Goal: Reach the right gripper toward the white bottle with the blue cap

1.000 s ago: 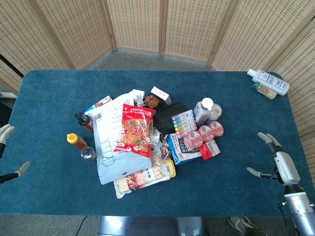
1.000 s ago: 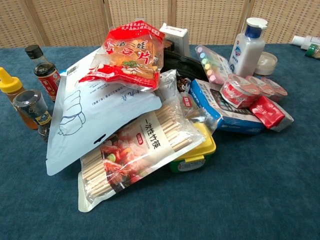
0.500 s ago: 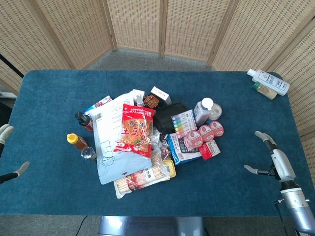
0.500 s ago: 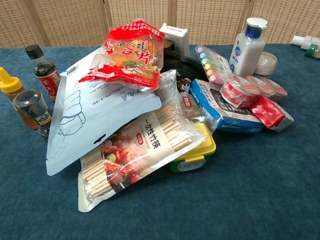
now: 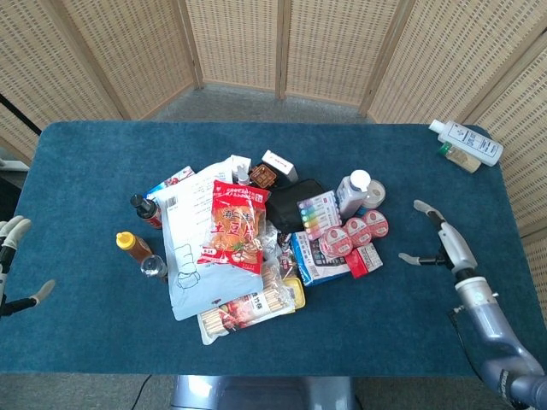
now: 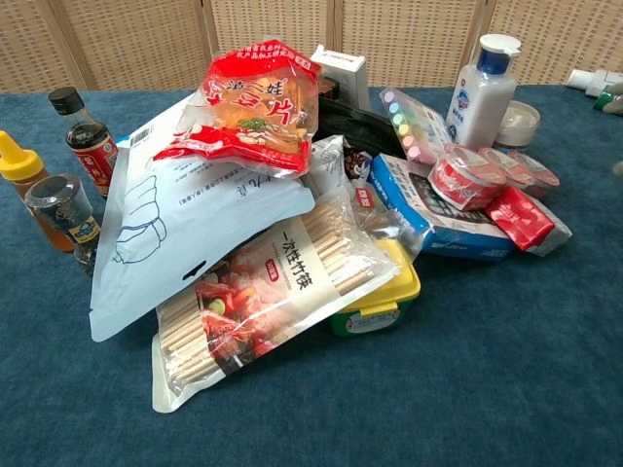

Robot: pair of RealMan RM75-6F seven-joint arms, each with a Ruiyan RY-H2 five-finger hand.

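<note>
A white bottle (image 5: 351,193) with a blue label and a blue collar under a pale cap (image 6: 494,45) stands upright at the right rear of the pile; the chest view shows its body (image 6: 480,97). My right hand (image 5: 438,243) hovers over the cloth to the right of the pile, fingers spread and holding nothing, well apart from the bottle. Only a sliver of it shows at the right edge of the chest view. My left hand (image 5: 12,266) is at the table's left edge, fingers apart and empty.
The pile holds a red snack bag (image 5: 232,226), a white pouch (image 5: 186,248), a chopstick pack (image 6: 273,302), red-lidded cups (image 5: 355,229), a blue box (image 6: 428,209) and a small jar (image 6: 516,122). Sauce bottles (image 5: 135,249) stand at its left. Another white bottle (image 5: 467,142) lies far right.
My right hand has moved up and left across the cloth toward the pile and the bottle. The left hand has barely shifted. Nothing in the pile has moved.
</note>
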